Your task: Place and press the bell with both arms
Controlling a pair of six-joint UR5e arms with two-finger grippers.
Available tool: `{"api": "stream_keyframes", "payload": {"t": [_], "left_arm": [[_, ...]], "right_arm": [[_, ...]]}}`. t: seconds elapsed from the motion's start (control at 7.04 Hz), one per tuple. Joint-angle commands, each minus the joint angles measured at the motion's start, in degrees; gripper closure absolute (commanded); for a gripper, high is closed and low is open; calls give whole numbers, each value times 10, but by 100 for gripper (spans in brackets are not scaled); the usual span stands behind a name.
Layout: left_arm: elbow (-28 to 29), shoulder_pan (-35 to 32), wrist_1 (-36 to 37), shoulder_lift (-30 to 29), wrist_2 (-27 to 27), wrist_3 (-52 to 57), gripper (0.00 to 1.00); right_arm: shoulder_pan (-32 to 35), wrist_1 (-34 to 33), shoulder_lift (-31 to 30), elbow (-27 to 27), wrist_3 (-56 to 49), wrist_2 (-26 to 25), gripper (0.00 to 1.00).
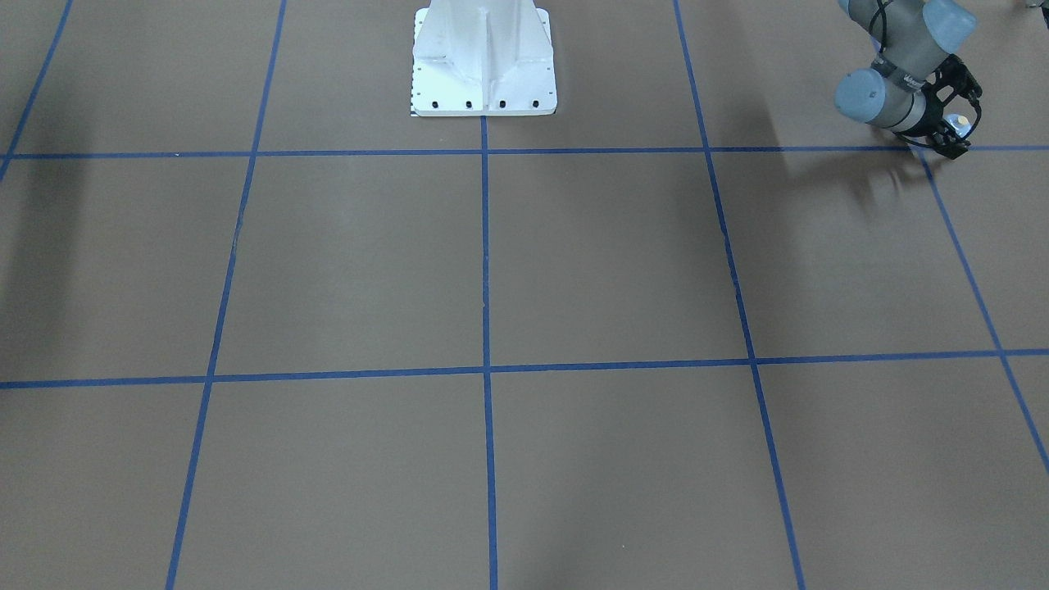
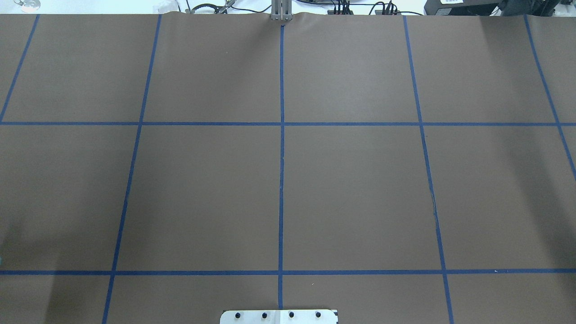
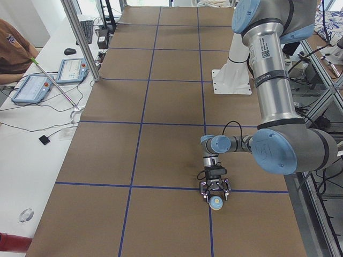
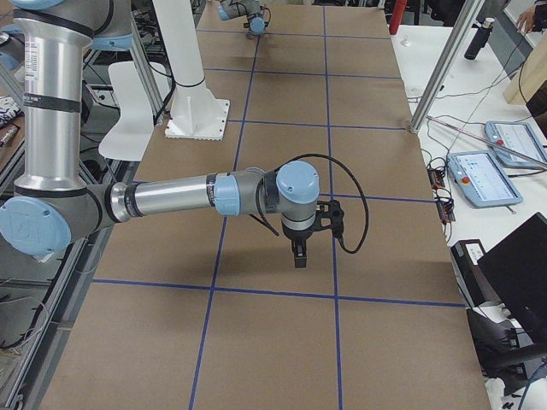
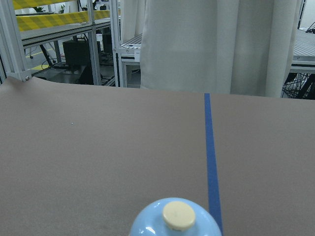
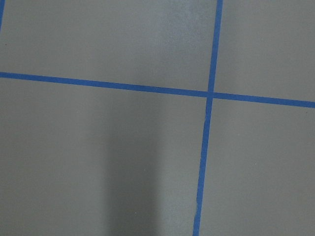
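The light-blue bell (image 3: pixel 216 203) with a cream button sits between the fingers of my left gripper (image 3: pixel 215 196), low over the brown table near a blue tape crossing. It shows in the front view (image 1: pixel 959 124) inside the left gripper (image 1: pixel 953 139) at the top right. The left wrist view shows the bell's dome and button (image 5: pixel 175 220) at the bottom edge. My right gripper (image 4: pixel 299 254) points down over the table on my right, far from the bell. It shows only in the right side view, so I cannot tell whether it is open or shut.
The white pedestal (image 1: pixel 483 70) stands at the robot's side of the table. Blue tape lines (image 2: pixel 281 180) divide the brown surface into squares. Tablets (image 3: pixel 32 88), cables and a metal post (image 3: pixel 80 37) stand beyond the far edge, by a seated person (image 3: pixel 10 51).
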Motion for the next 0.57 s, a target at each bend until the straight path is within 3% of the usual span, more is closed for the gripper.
{"api": "stream_keyframes", "payload": {"t": [0.0,0.14,0.28,0.43], "left_arm": [[15,17,-1,0,0,1,0],[16,24,0,0,0,-4,6],[19,31,0,0,0,-24,42],[26,38,0,0,0,-35,85]], "right_arm": [[0,-2,-1,5,0,0,0],[0,-2,-3,7,0,0,0],[0,-2,-3,9,0,0,0],[0,-3,-3,9,0,0,0]]}}
